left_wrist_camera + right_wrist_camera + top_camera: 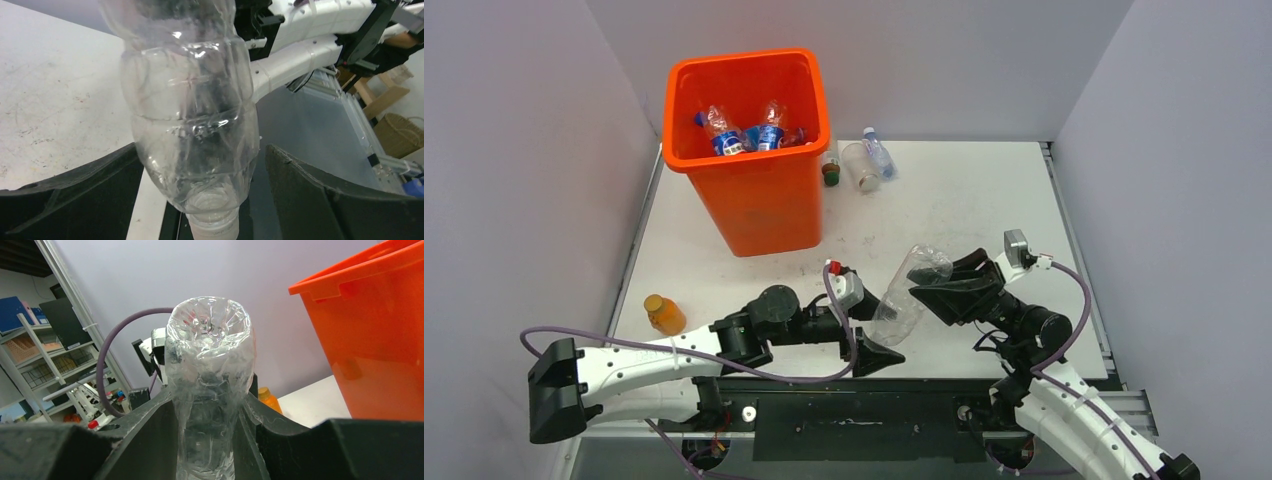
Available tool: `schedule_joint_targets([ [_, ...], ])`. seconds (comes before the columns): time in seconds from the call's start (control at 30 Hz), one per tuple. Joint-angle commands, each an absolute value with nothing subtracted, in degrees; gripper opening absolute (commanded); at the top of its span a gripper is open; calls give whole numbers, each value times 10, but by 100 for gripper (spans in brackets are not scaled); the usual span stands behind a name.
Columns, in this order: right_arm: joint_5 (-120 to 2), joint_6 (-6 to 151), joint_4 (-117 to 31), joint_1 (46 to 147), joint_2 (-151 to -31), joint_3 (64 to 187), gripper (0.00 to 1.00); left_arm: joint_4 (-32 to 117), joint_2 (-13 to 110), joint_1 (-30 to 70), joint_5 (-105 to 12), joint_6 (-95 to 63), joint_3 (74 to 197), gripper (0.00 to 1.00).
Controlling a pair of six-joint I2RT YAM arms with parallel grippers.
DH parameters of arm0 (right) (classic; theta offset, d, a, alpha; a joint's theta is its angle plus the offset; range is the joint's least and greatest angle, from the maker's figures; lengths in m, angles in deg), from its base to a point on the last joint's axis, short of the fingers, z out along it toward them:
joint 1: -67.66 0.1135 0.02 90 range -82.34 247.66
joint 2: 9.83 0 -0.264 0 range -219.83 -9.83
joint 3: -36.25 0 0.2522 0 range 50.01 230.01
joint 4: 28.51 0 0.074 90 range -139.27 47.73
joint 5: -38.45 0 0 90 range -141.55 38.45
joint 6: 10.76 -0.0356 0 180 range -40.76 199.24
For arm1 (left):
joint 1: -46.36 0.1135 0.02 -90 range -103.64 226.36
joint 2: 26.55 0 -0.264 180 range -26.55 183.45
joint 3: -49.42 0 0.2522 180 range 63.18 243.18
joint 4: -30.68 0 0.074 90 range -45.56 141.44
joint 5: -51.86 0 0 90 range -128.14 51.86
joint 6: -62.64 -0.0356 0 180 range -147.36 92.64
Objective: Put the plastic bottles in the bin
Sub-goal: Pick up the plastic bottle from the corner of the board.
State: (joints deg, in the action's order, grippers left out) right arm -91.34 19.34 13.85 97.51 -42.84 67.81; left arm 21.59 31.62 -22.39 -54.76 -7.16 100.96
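Clear bottle pinched in right claw, left claw flanking neck

Walls: plain pale lilac-grey panels are set around three sides of the table.
Table: a white, scuffed rectangular tabletop is bordered on the right by a grey metal rail and at the near edge by a black mounting strip.
Shelving: a grey metal shelving rack, loaded with blue folders, is seen in the right wrist view.
Beside the table: a woven wicker basket and a light wooden frame are seen in the left wrist view.
Light: the scene is evenly lit; only soft shadows are cast on the tabletop.
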Motion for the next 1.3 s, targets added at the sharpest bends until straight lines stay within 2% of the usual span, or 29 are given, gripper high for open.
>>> schedule_joint_targets([
  [0.0,-901,240,129,990,-422,707,5,218,333,-242,-539,-103,1048,79],
  [0.17,-904,269,74,1000,-412,721,5,225,332,-246,-533,-116,1052,41],
  [0.2,-905,278,51,1000,-408,726,10,231,326,-246,-525,-121,1052,36],
  [0.23,-906,291,24,1000,-401,733,26,236,318,-246,-517,-128,1050,32],
  [0.3,-903,315,-41,1000,-386,755,75,257,298,-246,-493,-146,1049,21],
  [0.33,-896,335,-85,1000,-379,773,90,276,286,-246,-481,-157,1053,19],
  [0.37,-889,357,-144,1000,-372,796,99,306,274,-246,-468,-172,1060,16],
  [0.4,-886,379,-199,1000,-365,824,91,342,259,-246,-456,-198,1072,14],
  [0.57,-854,488,-463,1000,-341,955,90,543,206,-247,-364,-343,1151,0],
  [0.67,-836,518,-540,1000,-346,1016,90,631,193,-247,-292,-442,1198,0],
  [0.8,-777,562,-635,1000,-386,1097,90,665,201,-275,-183,-594,1220,0],
  [0.9,-723,596,-715,1000,-434,1164,90,623,221,-331,-42,-756,1190,0],
  [1.0,-764,609,-733,1000,-467,1194,90,489,240,-381,89,-1002,1107,0],
  [1.07,-793,613,-740,1001,-486,1203,90,386,246,-390,97,-1120,1060,0],
  [1.27,-870,608,-755,1001,-523,1173,90,294,263,-411,73,-1204,1066,0],
])
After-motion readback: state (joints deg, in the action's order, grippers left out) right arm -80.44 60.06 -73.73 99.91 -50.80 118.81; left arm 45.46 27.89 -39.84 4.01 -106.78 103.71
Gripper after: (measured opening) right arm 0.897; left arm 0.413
